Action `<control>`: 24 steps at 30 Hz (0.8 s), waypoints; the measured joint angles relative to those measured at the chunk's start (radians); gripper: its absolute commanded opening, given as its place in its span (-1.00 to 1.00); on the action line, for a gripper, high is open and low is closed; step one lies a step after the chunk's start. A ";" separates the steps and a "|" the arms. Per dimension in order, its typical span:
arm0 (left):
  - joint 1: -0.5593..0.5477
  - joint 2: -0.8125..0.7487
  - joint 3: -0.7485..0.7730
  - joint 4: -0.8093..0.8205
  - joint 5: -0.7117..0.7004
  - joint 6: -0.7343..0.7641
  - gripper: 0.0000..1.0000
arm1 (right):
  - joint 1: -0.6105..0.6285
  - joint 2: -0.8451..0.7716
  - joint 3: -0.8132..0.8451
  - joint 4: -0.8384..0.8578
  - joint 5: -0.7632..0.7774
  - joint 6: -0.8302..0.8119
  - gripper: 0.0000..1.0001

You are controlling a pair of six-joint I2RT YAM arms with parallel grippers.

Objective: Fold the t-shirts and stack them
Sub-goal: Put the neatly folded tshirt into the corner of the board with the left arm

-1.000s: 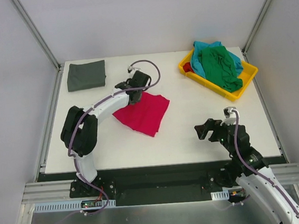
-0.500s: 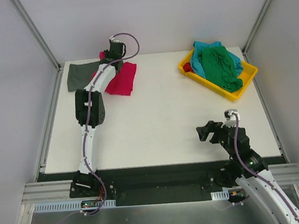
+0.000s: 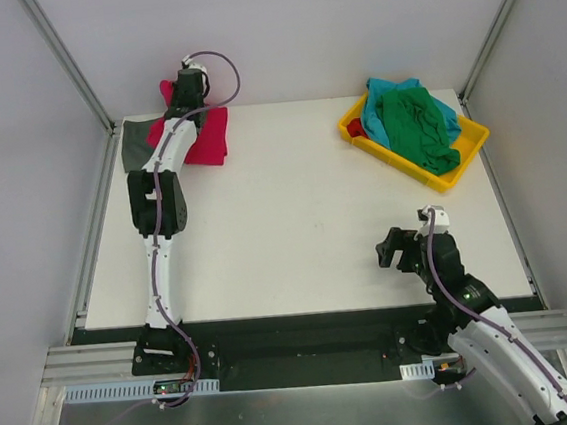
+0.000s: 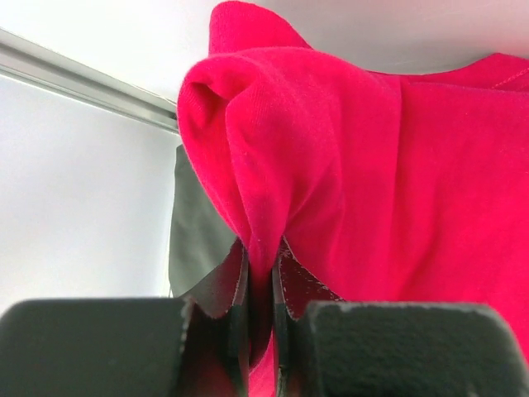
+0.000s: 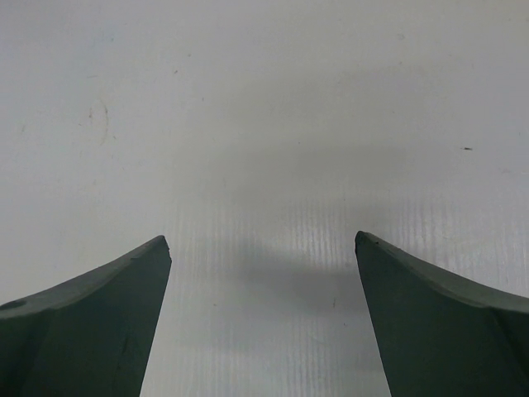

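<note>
The crimson red t-shirt (image 3: 208, 136) hangs folded at the far left corner of the table, partly over the folded dark grey t-shirt (image 3: 135, 148). My left gripper (image 3: 184, 99) is stretched out over that corner. In the left wrist view it (image 4: 259, 248) is shut on a bunched fold of the red t-shirt (image 4: 372, 165), with the grey t-shirt (image 4: 194, 240) underneath. A green t-shirt (image 3: 418, 127) and a teal t-shirt (image 3: 388, 92) lie crumpled in the yellow tray. My right gripper (image 3: 393, 252) hovers open over bare table (image 5: 260, 240), holding nothing.
The yellow tray (image 3: 469, 152) stands at the back right, and a bit of red cloth (image 3: 356, 127) shows at its left end. Grey walls and metal frame posts (image 3: 68, 62) close in the table's back and sides.
My left arm has swung the red t-shirt from the middle of the table out to the far left corner, over the grey t-shirt. The right arm has barely shifted.
</note>
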 measured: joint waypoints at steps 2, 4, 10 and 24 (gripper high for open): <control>0.000 -0.007 -0.005 0.006 0.009 0.000 -1.00 | 0.000 0.013 0.004 -0.003 0.006 -0.003 0.92; 0.000 -0.026 -0.019 0.007 0.021 -0.001 -1.00 | 0.000 0.014 0.005 -0.003 0.011 -0.005 0.92; -0.001 -0.132 -0.062 0.008 0.042 -0.005 -1.00 | 0.000 -0.012 0.006 -0.007 0.021 -0.006 0.92; 0.009 -0.253 -0.066 0.024 0.102 -0.032 -1.00 | 0.000 -0.057 0.016 -0.031 0.037 -0.006 0.92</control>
